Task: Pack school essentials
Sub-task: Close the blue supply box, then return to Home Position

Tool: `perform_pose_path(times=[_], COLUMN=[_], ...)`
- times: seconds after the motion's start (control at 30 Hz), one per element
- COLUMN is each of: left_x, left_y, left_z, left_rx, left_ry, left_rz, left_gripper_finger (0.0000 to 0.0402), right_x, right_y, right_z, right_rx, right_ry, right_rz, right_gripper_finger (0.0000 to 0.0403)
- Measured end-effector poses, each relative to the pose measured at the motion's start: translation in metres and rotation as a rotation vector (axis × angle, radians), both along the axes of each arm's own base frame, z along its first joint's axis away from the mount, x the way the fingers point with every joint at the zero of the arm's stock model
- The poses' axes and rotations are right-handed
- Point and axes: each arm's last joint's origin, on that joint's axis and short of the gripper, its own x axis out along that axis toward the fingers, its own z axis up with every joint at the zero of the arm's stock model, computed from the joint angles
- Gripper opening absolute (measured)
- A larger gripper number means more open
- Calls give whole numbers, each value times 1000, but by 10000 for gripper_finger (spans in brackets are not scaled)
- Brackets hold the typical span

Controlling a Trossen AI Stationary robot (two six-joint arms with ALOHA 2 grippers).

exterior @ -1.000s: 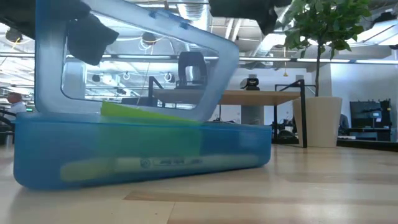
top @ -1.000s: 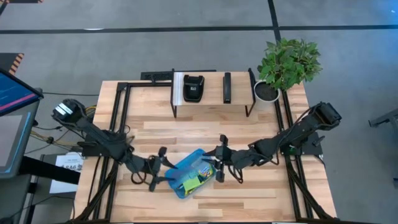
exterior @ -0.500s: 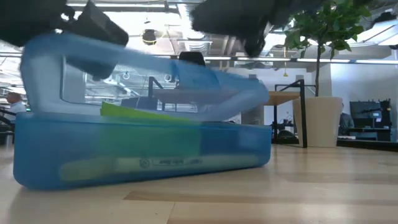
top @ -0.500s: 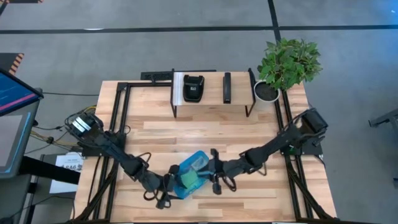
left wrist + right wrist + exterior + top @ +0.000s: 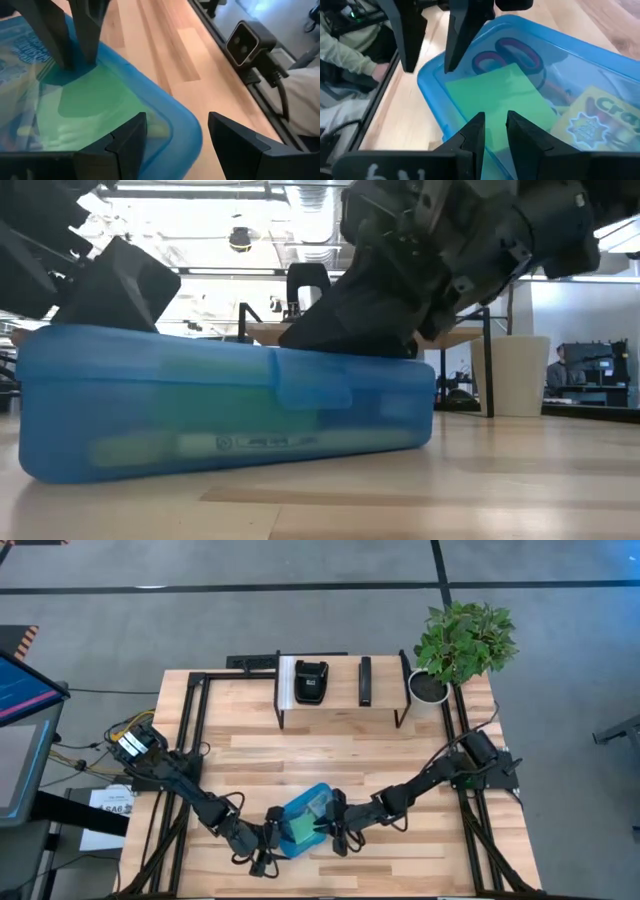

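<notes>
The translucent blue case [image 5: 305, 820] lies on the wood with its lid flat down [image 5: 230, 350]. Through the lid I see a green sticky-note pad [image 5: 500, 95], red scissors handles [image 5: 510, 52] and a crayon box [image 5: 605, 120]. My right gripper [image 5: 495, 132] slants down onto the lid from the table's right, its fingers a narrow gap apart. My left gripper [image 5: 175, 135] stands open at the case's near left corner [image 5: 185, 135]. One of its fingers is over the lid and the other is outside the case, above the table. My left gripper lays one finger [image 5: 115, 285] on the lid's top at the case's left end, slanting down from the table's left; nothing is between its fingers. My right gripper presses both fingertips [image 5: 75, 60] down on the lid's top [image 5: 80, 82], slanting from the table's right, the lid lying flat on the case.
A black rack [image 5: 340, 685] with black devices stands at the far edge, a potted plant [image 5: 462, 640] at the far right corner. A person's sleeve [image 5: 345, 55] shows beyond the table's side. A camera [image 5: 250, 42] sits at the near rail.
The lid has swung from upright down flat onto the case. My right gripper has sunk with it toward the near edge, tipping further down. My left gripper has gone down and toward the case's near left corner. The case itself has stayed in place.
</notes>
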Motion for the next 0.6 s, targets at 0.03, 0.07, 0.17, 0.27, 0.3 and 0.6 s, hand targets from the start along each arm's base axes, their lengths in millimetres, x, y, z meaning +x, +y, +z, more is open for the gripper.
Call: perform_pose_path(times=[0.03, 0.07, 0.17, 0.27, 0.3, 0.6], left_x=[0, 0, 0, -3, -5, -26], left_y=[1, 2, 3, 4, 5, 21], left_z=[-1, -1, -1, 7, 10, 88], left_rx=[9, 16, 19, 39, 46, 78], left_ry=[8, 14, 15, 2, -2, -245], left_rz=[6, 12, 14, -7, -11, -40], left_gripper_finger=[208, 208, 208, 208, 208, 208], right_x=[1, 2, 2, 0, -1, -26], right_y=[-1, -1, -3, -4, -5, -9], right_z=[-3, -6, -7, 4, 10, 103], right_rx=[6, 12, 22, 2, -10, -160], right_ry=[6, 14, 28, 12, 6, -217], right_rz=[-8, -8, -7, 17, 29, 138], right_gripper_finger=[108, 108, 108, 108, 108, 108])
